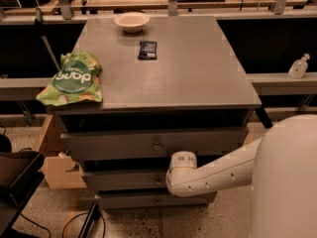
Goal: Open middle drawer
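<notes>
The grey cabinet has three drawer fronts stacked under its top. The middle drawer (124, 181) is the mid-sized grey front, below the widest top front (109, 145) with its larger knob (157, 146) and above the narrowest bottom front (133, 201). My white arm (218, 172) reaches in from the lower right. My gripper (166, 181) is at the middle drawer's centre, where the small knob sits, and the wrist hides most of it. The middle drawer looks closed.
On the cabinet top lie a green snack bag (73, 79), a white bowl (132, 21) and a dark packet (147, 49). A cardboard box (54, 162) stands at the left, with a black object (15, 182) in front of it. A sanitizer bottle (298, 66) stands on the right ledge.
</notes>
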